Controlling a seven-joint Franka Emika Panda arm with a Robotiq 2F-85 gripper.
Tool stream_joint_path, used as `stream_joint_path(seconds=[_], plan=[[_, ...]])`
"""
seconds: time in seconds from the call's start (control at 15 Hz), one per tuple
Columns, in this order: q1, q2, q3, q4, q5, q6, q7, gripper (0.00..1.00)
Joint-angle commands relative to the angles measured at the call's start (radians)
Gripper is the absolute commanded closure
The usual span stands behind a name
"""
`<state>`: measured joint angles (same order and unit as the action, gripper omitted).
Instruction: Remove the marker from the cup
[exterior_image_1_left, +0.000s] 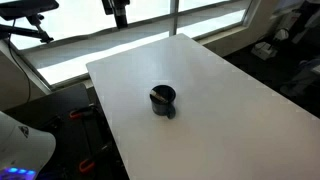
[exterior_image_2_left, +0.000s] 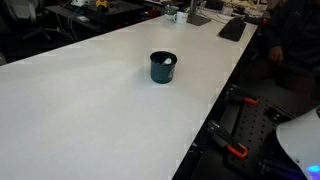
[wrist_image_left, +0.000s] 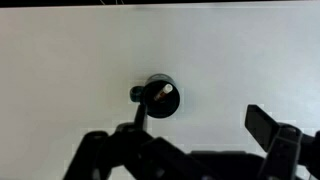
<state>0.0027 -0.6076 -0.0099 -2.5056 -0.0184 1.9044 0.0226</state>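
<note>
White desk is carrying the cup near its middle with the marker leaning inside, and you are holding the hand above, opened wide, the cup lying just ahead.

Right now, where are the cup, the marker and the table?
cup (exterior_image_2_left: 163, 72): in an exterior view, on its outer wall.
marker (wrist_image_left: 164, 91): wrist view, on the end showing inside the cup.
table (exterior_image_1_left: 225, 90): in an exterior view, on bare top beside the cup.
</note>
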Motion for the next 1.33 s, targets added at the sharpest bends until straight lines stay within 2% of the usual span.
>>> stream_joint_path(seconds=[0.0, 0.47, 0.93, 1.27], plan=[[-0.005, 0.000, 0.004, 0.002, 0.002, -0.002, -0.003, 0.00], [-0.009, 0.023, -0.003, -0.011, -0.011, 0.058, -0.019, 0.00], [-0.028, 0.119, -0.019, -0.057, -0.048, 0.237, -0.027, 0.00], [-0.044, 0.195, -0.039, -0.104, -0.033, 0.295, -0.023, 0.00]])
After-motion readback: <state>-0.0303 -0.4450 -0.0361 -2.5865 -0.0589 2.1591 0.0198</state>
